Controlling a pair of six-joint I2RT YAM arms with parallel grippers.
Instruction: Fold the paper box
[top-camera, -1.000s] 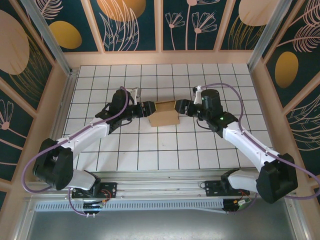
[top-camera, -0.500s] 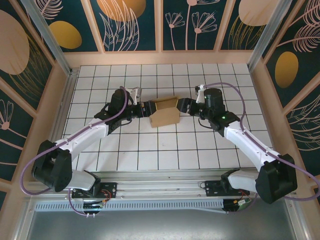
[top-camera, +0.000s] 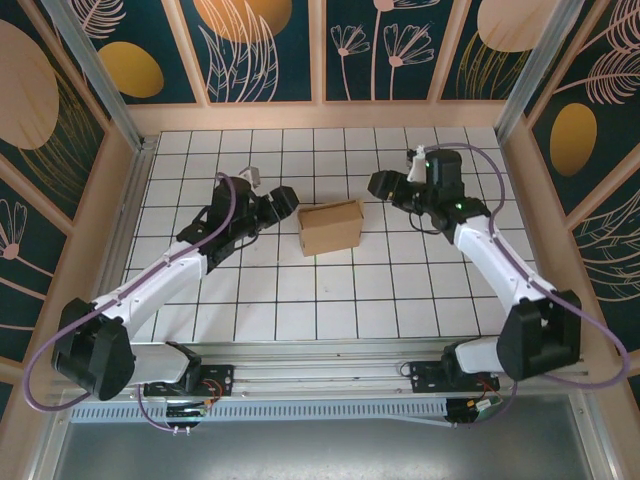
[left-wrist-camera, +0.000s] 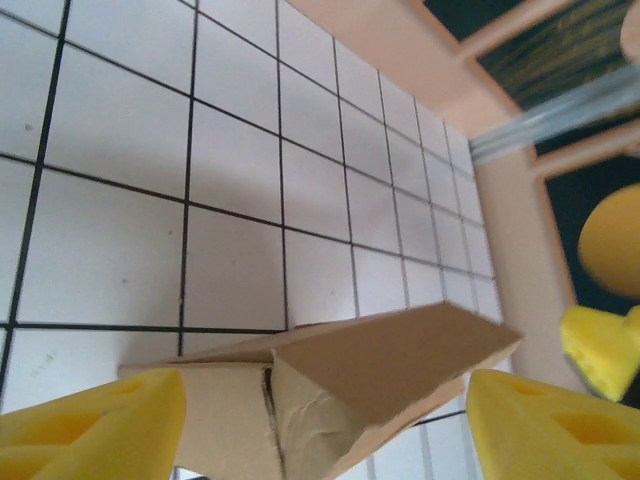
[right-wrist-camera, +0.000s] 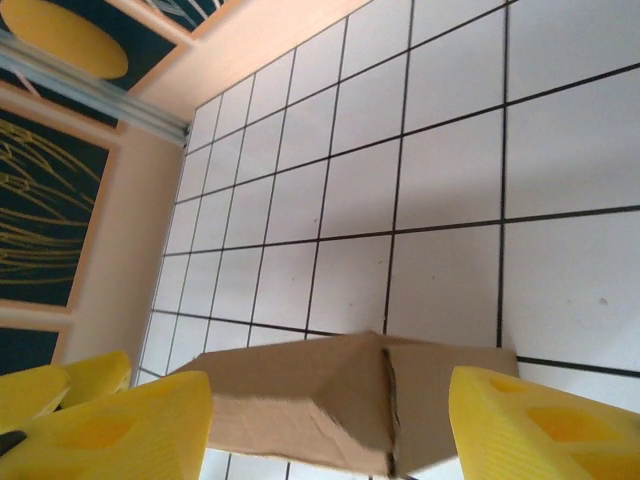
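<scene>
Currently, one item on the tiled counter: the paper box, brown kraft, lying near the middle between the two arms.

Condition: stands as an oblong, walls up and the top not fully closed, with a dark gap along its back edge. From above, no loose flaps splay onto the tiles. The wrist views show each end closed by a folded-in triangular panel with a visible seam. At the end facing the left arm, the top panel juts past the wall and sits slightly lifted.

Progress, as judged: folding is largely done. What may remain is pressing that raised edge down or tucking it in; whether it is locked cannot be told.

Contents: the interior is mostly covered and nothing can be seen inside.

Left tool: jaws wide, holding nothing, just beside the box's left end and apart from it. Its yellow pads frame the box end without touching.

Right tool: jaws wide, holding nothing, near the box's far right corner, clear of the cardboard.
</scene>
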